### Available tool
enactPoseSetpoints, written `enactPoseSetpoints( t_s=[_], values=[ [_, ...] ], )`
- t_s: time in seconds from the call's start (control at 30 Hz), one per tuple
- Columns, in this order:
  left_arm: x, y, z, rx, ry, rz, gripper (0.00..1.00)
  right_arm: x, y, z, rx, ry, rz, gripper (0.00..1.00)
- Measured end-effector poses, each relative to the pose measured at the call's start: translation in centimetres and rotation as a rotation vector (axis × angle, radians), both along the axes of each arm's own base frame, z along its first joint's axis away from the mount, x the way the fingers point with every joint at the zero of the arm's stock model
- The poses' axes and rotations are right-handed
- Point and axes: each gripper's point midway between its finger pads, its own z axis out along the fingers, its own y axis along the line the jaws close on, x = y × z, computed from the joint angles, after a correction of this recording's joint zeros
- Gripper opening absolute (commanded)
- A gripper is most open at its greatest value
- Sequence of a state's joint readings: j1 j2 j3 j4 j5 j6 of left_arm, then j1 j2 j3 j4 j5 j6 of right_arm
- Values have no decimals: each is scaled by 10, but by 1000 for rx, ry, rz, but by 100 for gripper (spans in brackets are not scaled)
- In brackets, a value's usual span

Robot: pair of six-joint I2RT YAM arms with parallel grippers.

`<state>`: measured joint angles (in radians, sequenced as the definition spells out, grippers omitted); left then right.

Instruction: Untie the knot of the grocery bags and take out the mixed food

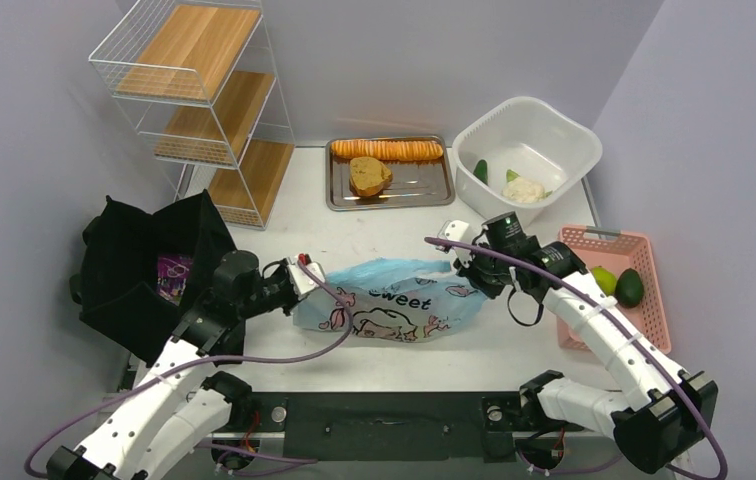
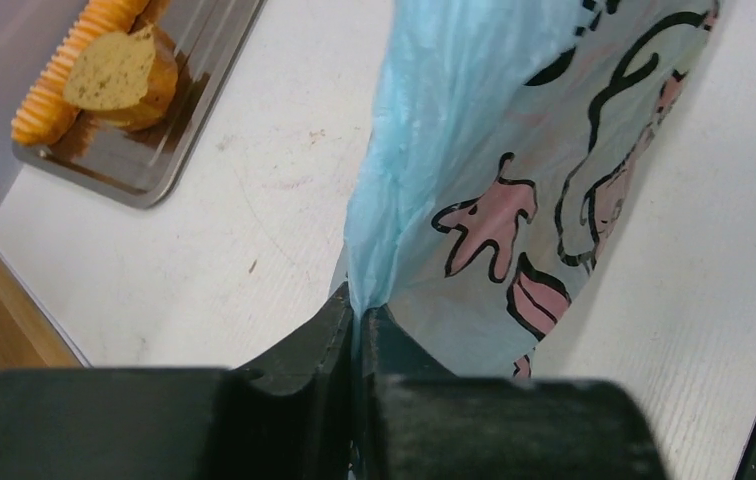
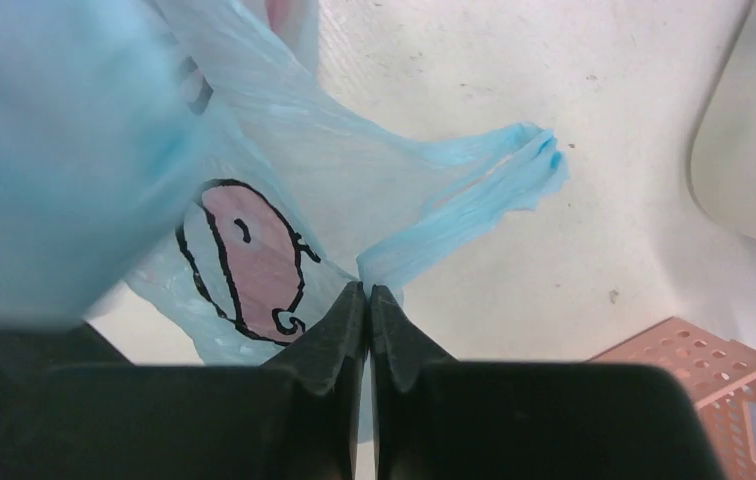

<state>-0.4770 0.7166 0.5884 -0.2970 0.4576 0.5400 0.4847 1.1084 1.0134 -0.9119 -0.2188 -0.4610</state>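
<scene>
The pale blue plastic bag (image 1: 394,300) with pink print and "Sweet" lettering is held up over the table between my grippers. My left gripper (image 1: 306,285) is shut on its left end, with the film pinched between the jaws in the left wrist view (image 2: 359,310). My right gripper (image 1: 474,272) is shut on the bag's right end (image 3: 367,290). A loose handle loop (image 3: 474,195) sticks out by my right gripper; no tied knot shows. The black tote (image 1: 144,270) stands open at the left with a purple snack packet (image 1: 172,272) inside. What is inside the blue bag is hidden.
A white basin (image 1: 564,130) at the back right holds cauliflower (image 1: 524,190). A pink basket (image 1: 594,240) at the right holds a lemon (image 1: 604,278) and an avocado (image 1: 630,288). A steel tray (image 1: 424,182) holds a row of ridged orange rounds and bread. A wire shelf (image 1: 204,100) stands back left.
</scene>
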Motion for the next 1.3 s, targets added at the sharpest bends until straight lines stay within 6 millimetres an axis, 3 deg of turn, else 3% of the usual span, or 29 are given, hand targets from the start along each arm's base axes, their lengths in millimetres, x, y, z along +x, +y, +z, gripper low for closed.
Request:
enactPoseSetpoints(
  t_s=[0.03,0.07,0.17,0.23,0.3,0.43,0.5,0.57,0.63,0.73,0.8,0.83,0.93,1.0,1.07,1.17,1.3],
  values=[
    [2,2,-2,-4,12,17,21,-2,1,1,7,3,6,0],
    [4,4,-4,-10,31,37,37,-4,2,3,19,4,11,0],
    [10,4,-4,-33,96,80,63,-2,8,16,62,-6,-8,0],
    [16,-2,10,-62,139,86,67,6,16,37,122,-42,-34,0],
    [23,-16,40,-108,145,65,69,16,27,62,195,-94,-58,0],
    [25,-65,116,-177,86,-56,71,28,41,94,310,-160,-94,0],
    [16,-95,144,-198,63,-143,72,29,46,101,346,-168,-109,0],
    [5,-123,160,-210,66,-225,73,30,50,104,370,-165,-123,0],
    [-1,-140,156,-200,96,-270,74,30,54,109,395,-165,-134,0],
    [0,-157,126,-146,168,-288,75,31,61,118,434,-174,-142,0],
    [3,-163,104,-105,212,-287,53,31,63,123,451,-187,-141,0],
    [4,-163,92,-80,234,-284,33,30,63,126,456,-194,-139,0],
    [0,-150,57,15,299,-272,0,27,58,136,469,-232,-137,0],
    [1,-130,41,63,339,-260,0,26,51,144,477,-265,-147,0],
    [20,-98,39,57,359,-190,0,28,38,151,488,-296,-183,0],
    [67,-43,66,-25,306,-34,0,36,28,155,505,-311,-224,0],
    [101,10,111,-144,221,145,0,55,9,155,477,-335,-307,0]
  ],
)
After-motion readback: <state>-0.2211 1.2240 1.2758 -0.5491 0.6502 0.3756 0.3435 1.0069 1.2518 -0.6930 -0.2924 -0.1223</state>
